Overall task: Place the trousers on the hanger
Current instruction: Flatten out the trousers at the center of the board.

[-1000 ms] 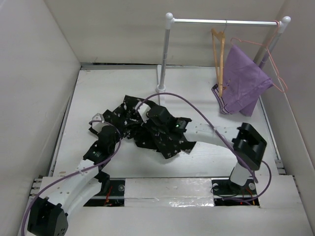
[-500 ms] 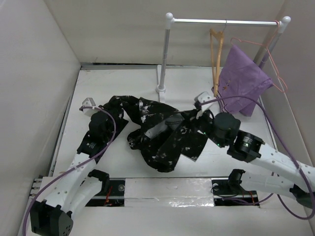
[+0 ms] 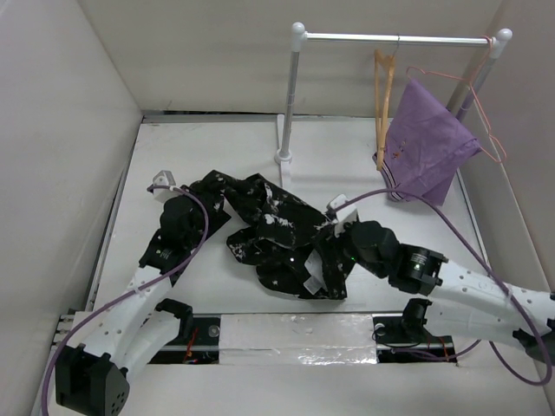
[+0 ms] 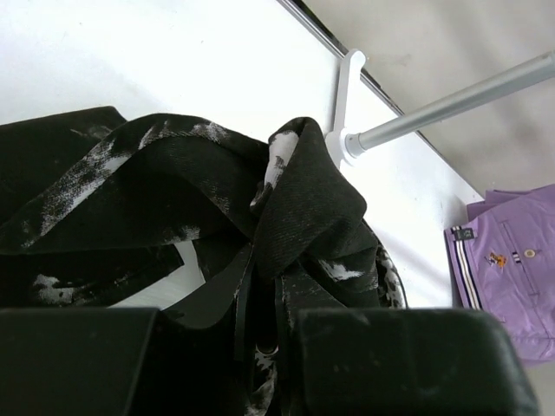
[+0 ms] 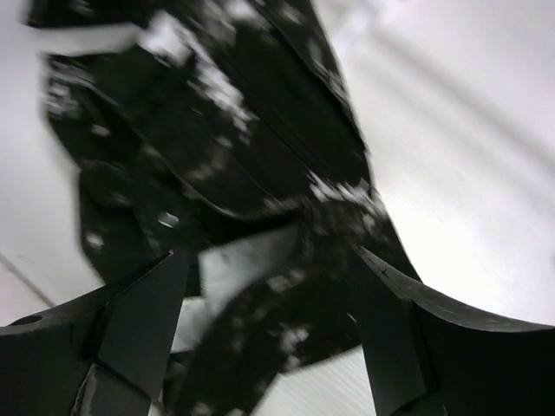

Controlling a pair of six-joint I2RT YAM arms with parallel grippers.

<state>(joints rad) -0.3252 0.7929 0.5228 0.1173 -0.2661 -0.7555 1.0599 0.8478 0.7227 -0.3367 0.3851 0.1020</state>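
Observation:
The black white-speckled trousers (image 3: 269,230) lie crumpled on the table between the arms. My left gripper (image 3: 199,204) is at their left end; in the left wrist view (image 4: 260,299) it is shut on a fold of the trousers (image 4: 295,199). My right gripper (image 3: 328,256) hovers over their near right part; in the blurred right wrist view (image 5: 269,321) it is open, with trousers cloth (image 5: 243,156) beneath and between the fingers. The tan wooden hanger (image 3: 382,95) hangs empty on the rail at the back right.
A clothes rail (image 3: 395,38) on a white pole (image 3: 289,104) stands at the back. A purple cloth (image 3: 429,143) and a pink wire hanger (image 3: 481,108) hang beside the wooden hanger. White walls close in the left, back and right.
My left gripper has pulled the trousers' left end back and up. My right gripper swung out to the right, then came back left over the near right part of the trousers.

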